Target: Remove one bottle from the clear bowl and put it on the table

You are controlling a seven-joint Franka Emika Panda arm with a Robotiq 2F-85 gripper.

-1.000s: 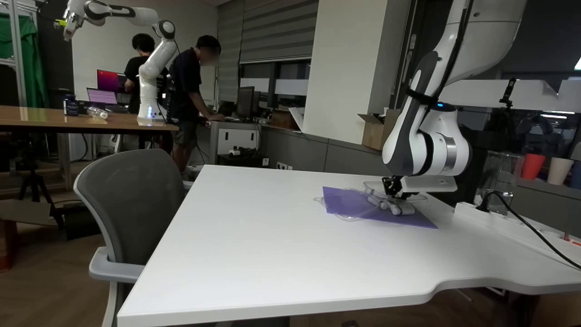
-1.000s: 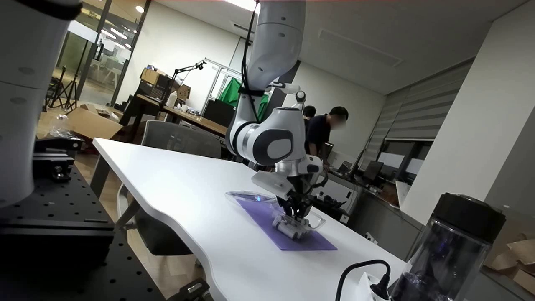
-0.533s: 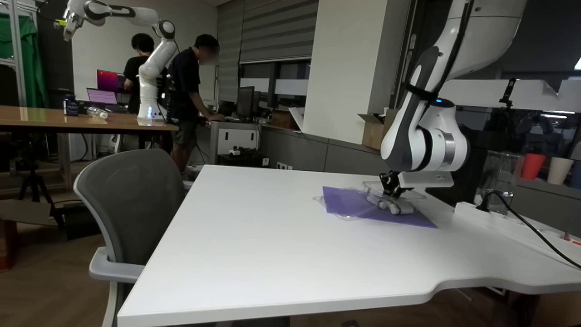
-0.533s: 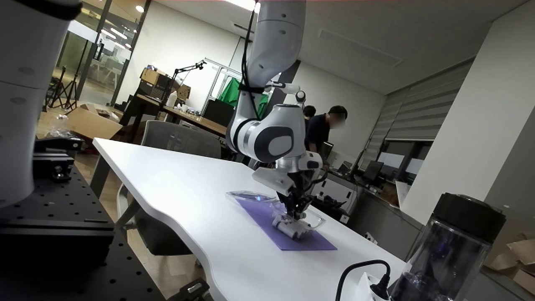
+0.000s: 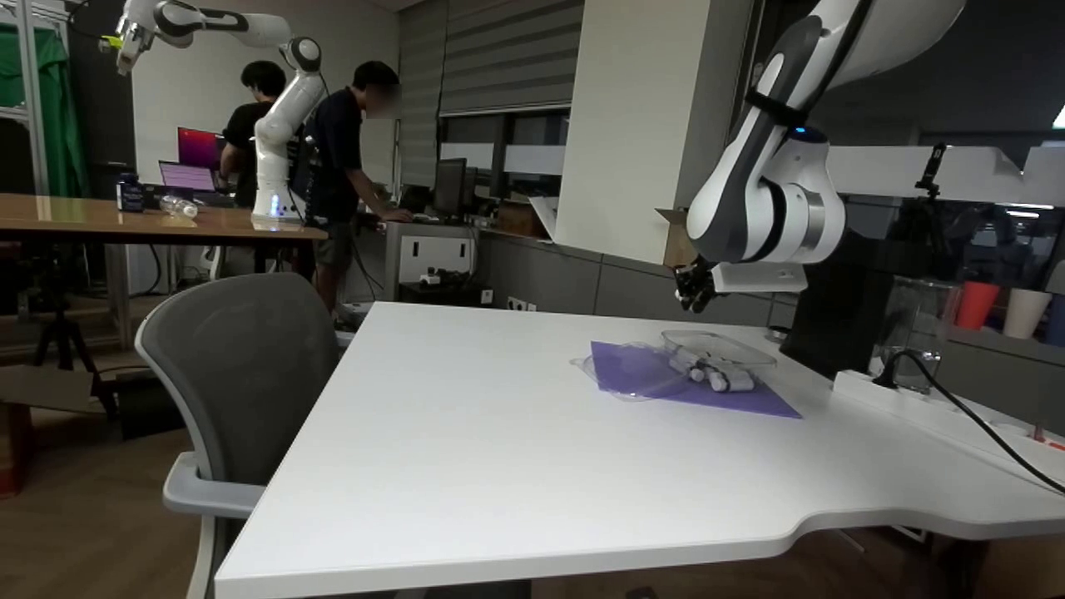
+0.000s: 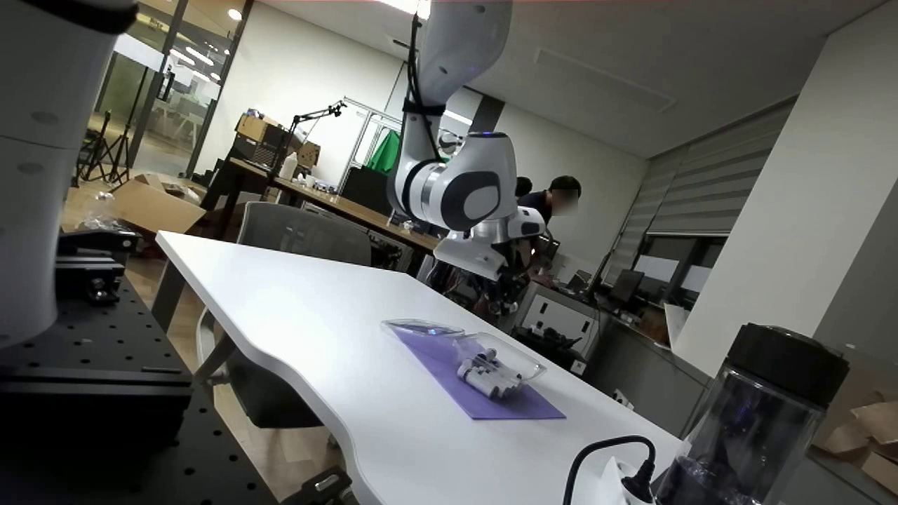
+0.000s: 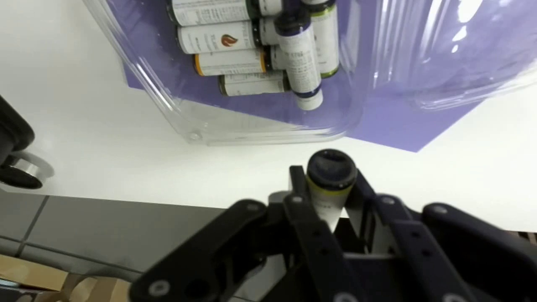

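My gripper [image 7: 329,180] is shut on a small bottle [image 7: 330,199] with a dark end and a white label with a yellow edge. In both exterior views the gripper [image 5: 693,289] [image 6: 499,298] is in the air above and behind the clear bowl [image 5: 717,338] [image 6: 527,363]; the held bottle is hard to make out there. The bowl also shows in the wrist view [image 7: 268,137], with several bottles [image 7: 298,63] lying inside, one across the others. These bottles also show in both exterior views [image 5: 722,379] [image 6: 480,381]. The table [image 5: 499,457] [image 6: 302,301] [image 7: 126,159] is white.
A purple sheet [image 5: 770,406] [image 7: 402,132] lies under the bowl. A clear lid or tray [image 5: 636,393] [image 6: 421,327] [image 7: 457,71] lies beside it. A power strip [image 5: 915,412] with a black cable and a jar with a black lid [image 6: 744,421] stand at the table's side.
My gripper has risen from inside the bowl, with a bottle in it, and moved slightly toward the back. The bowl and the other bottles have stayed nearly in place.
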